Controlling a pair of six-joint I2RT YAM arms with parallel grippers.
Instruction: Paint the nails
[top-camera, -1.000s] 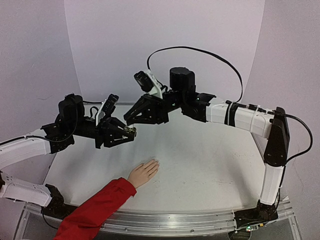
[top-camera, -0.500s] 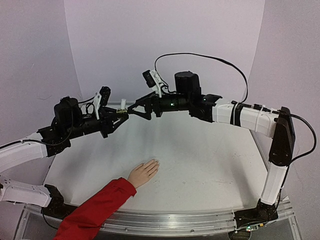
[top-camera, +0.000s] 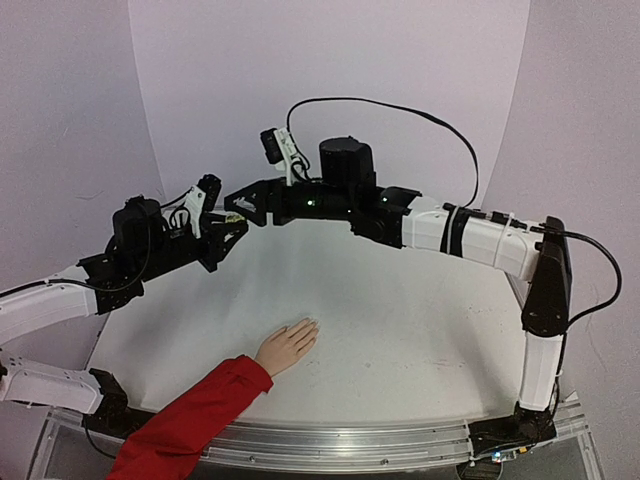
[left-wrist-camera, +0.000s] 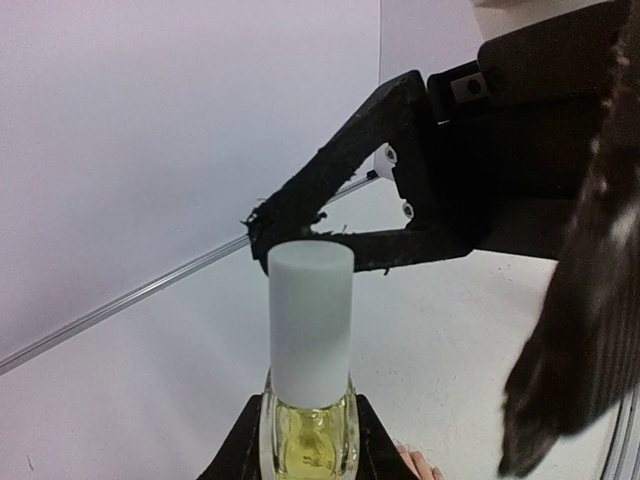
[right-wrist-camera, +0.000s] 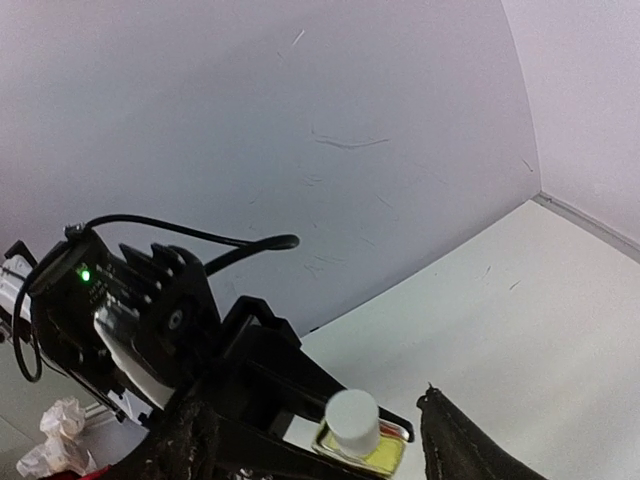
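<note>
Bright, soft, even light with faint shadows; the right wrist view's own fingers (right-wrist-camera: 470, 445) look blurred.

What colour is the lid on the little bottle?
The lid of the bottle is white; the left wrist view shows it best.

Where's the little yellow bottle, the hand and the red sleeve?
yellow bottle (left-wrist-camera: 306, 447): left wrist view, on its glass body.
hand (top-camera: 286, 347): top view, on the middle of the hand.
red sleeve (top-camera: 195, 415): top view, on the middle of the sleeve.
</note>
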